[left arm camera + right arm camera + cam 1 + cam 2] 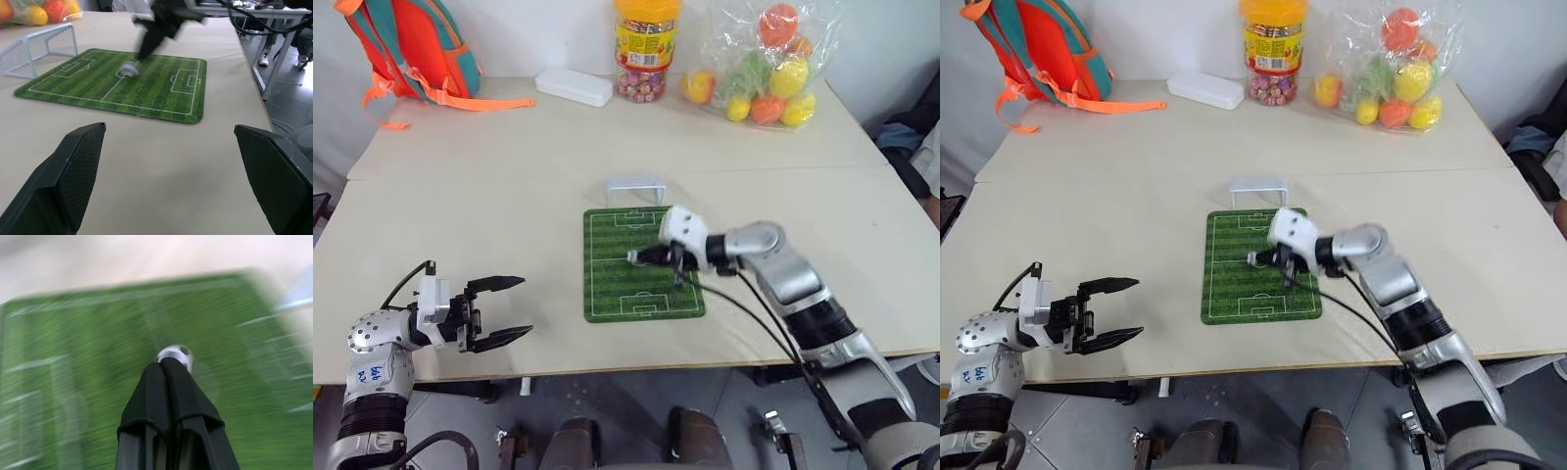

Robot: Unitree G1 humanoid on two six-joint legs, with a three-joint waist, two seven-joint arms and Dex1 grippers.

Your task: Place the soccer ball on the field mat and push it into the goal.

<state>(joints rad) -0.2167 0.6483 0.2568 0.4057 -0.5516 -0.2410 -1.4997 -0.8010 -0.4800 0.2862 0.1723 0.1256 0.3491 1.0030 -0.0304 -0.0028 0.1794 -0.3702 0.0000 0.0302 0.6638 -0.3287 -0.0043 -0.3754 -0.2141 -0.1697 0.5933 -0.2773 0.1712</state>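
Nearest us, our left gripper (pixel 504 311) idled, jaws open; right gripper (pixel 166 363), jaws closed, touched the soccer ball (pixel 175 354) mid field mat (pixel 607 294). We should push straight toward the far goal (pixel 635 190).

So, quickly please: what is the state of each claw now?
Left claw: open, holding nothing.
Right claw: closed, holding nothing, its tip right behind the soccer ball on the field mat.

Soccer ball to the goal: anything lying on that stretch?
Nothing: between the soccer ball and the goal lies bare field mat, as the left wrist view shows. The shut right pincer sits behind the ball.
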